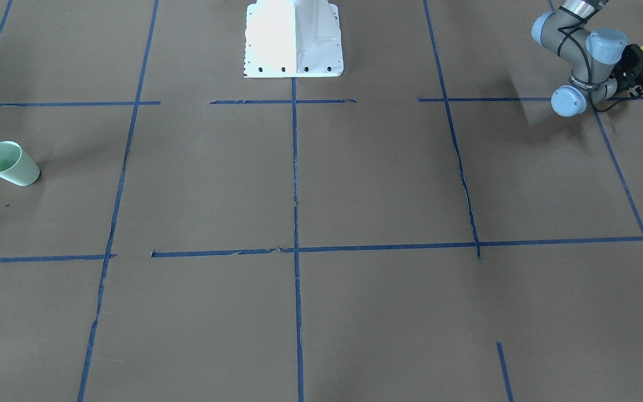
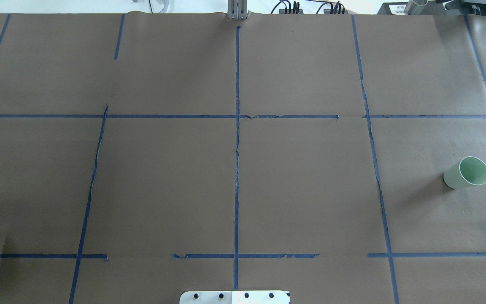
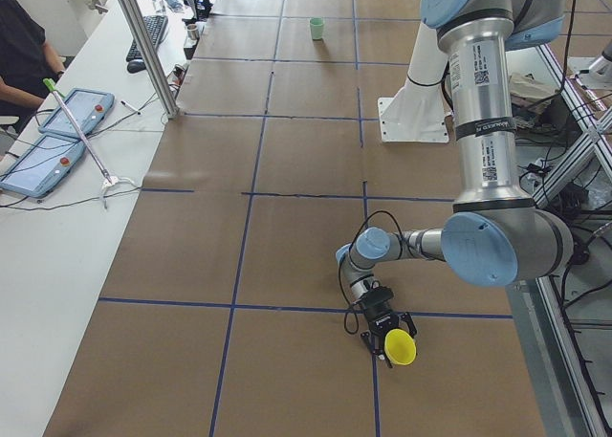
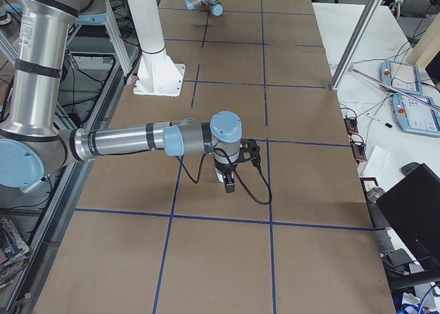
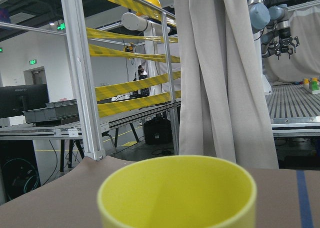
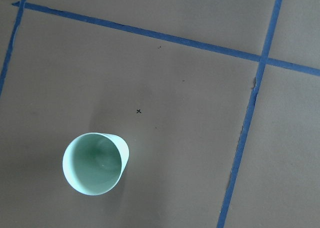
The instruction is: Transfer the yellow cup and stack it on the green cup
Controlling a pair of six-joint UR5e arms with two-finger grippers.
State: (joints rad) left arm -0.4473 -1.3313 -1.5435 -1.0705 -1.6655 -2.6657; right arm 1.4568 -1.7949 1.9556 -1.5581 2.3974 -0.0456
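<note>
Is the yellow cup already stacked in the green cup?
No, the green cup stands empty on the table, while the yellow cup is far off at the left gripper.

The yellow cup [image 3: 400,347] fills the space right at the left gripper's [image 3: 388,330] jaws, with flat brown table paper [image 1: 377,178] to either side and the room beyond it. Below the right gripper's [image 4: 229,185] jaws the green cup [image 6: 95,163] stands alone, mouth up, with open paper all round it. The white robot base [image 1: 293,39] rises well apart from both jaws.
</note>
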